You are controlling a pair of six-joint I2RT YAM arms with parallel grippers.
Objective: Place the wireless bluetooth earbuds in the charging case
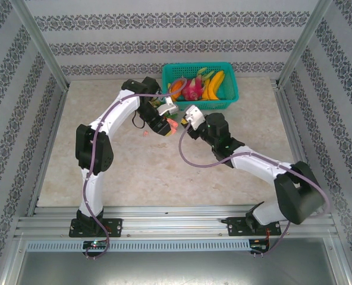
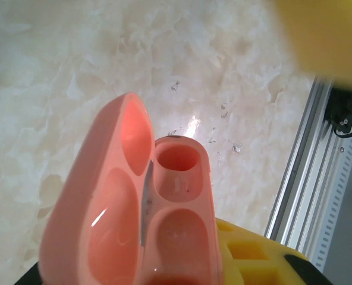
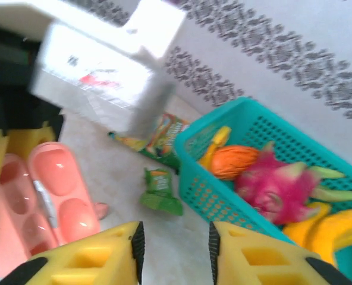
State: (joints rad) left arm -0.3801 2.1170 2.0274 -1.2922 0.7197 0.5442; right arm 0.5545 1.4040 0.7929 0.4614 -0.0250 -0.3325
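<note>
Left gripper (image 1: 167, 122) is clamped on the open pink case (image 2: 122, 225); its cam shows two hollow wells (image 2: 177, 166). Right cam catches a pink earbud (image 3: 101, 209) poking out just beside the case, right gripper (image 3: 175, 252) spread, holding nothing.

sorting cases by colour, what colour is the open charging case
The charging case is pink, seen best in the left wrist view.

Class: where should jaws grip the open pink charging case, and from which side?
The pink charging case: probably the half with the wells, from the edge opposite the hinge: the lid is only hinged, and the empty wells must stay uncovered.
</note>
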